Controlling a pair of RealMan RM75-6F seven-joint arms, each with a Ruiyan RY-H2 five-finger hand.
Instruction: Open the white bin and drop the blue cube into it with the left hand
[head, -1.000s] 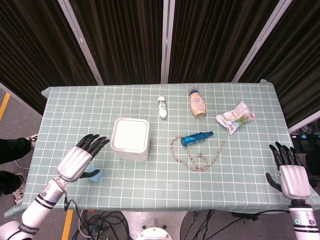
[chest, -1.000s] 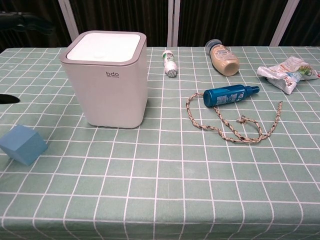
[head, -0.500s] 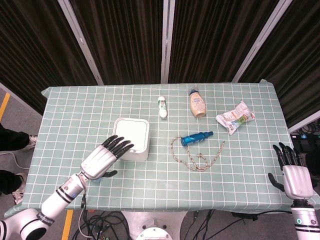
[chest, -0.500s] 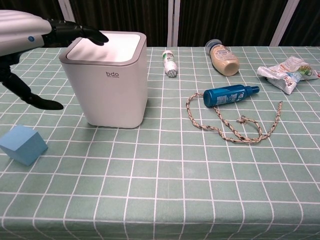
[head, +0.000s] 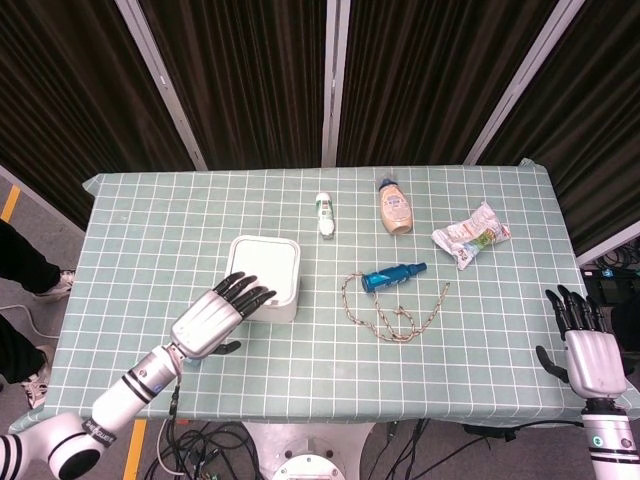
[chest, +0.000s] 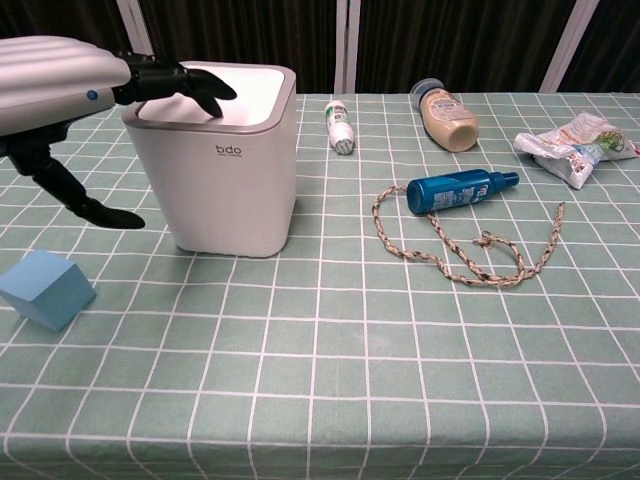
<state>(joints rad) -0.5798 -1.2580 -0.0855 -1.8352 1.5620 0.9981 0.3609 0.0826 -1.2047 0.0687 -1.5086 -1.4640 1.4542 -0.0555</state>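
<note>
Reaching over the near corner of the white bin (chest: 220, 160), the left hand (head: 212, 318) hangs with its fingers (chest: 185, 86) extended and a little apart above the pale lid (head: 264, 262), holding nothing; the thumb (chest: 100, 214) points down beside the bin's left wall in the chest view. The placement suggests a push on the lid to spring it open, the first half of the job, though whether the fingertips actually touch the lid cannot be told from either view. The lid looks closed and flat.

The blue cube (chest: 45, 289) sits on the checked tablecloth (head: 150, 230) at the lower left of the chest frame, near the bin's left side and apart from it, untouched. In the head view the forearm covers that spot and only a sliver of the cube shows. Lying so close to the bin, it should be an easy pick-up for the same hand once the lid is up.

The right hand (head: 588, 345) waits at the lower right edge of the head frame, over the table's corner, fingers upright and slightly spread, empty.

Centre and right of the table hold bystanders to the task: a blue spray bottle (chest: 460, 190) touching a looped cord (chest: 460, 250), a small white tube (chest: 341, 127), a tan bottle (chest: 446, 115) and a crumpled packet (chest: 575, 140).
</note>
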